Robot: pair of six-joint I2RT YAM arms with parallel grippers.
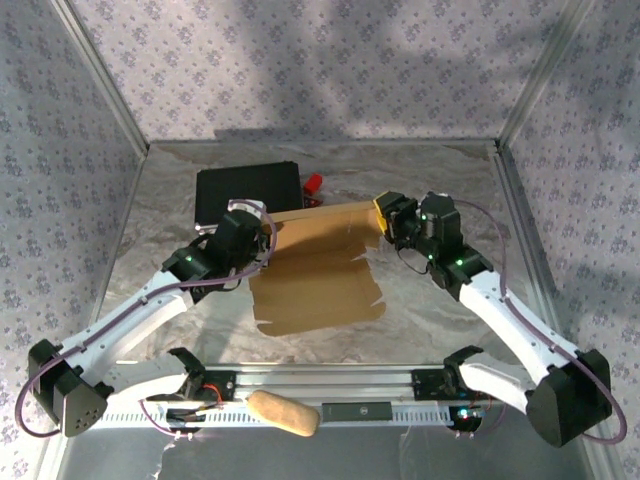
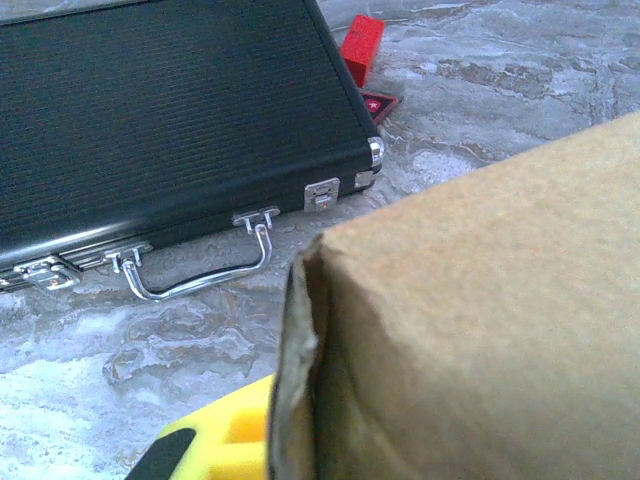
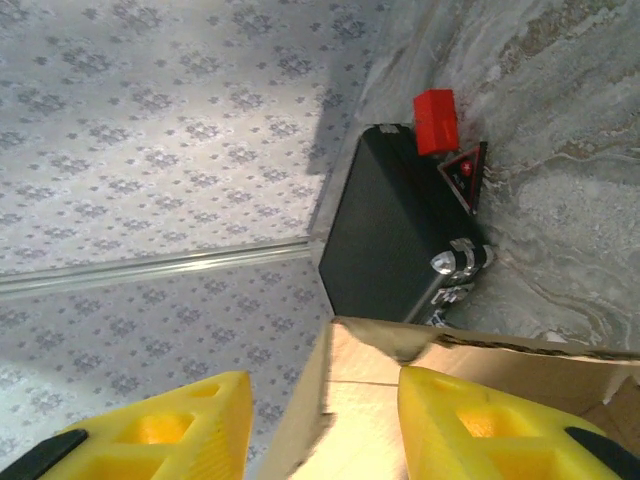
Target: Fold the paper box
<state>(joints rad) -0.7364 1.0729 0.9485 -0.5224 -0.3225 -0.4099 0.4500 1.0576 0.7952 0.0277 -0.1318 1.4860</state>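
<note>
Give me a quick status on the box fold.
Left gripper shut on paper box flap. Right gripper straddling the far flap's edge. Black case close behind.

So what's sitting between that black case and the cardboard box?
In the left wrist view, only bare silvery table separates the black case from the paper box.

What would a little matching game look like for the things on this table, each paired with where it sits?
Things:
1. black case
2. red block
3. tan bread-like lump
4. cardboard sheet

Places:
A. on the near rail between the two arm bases
B. middle of the table, between the two arms
C. far left of the table, behind the left arm
D. just beside the case's right end

Pairs: 1-C, 2-D, 3-A, 4-B
</note>
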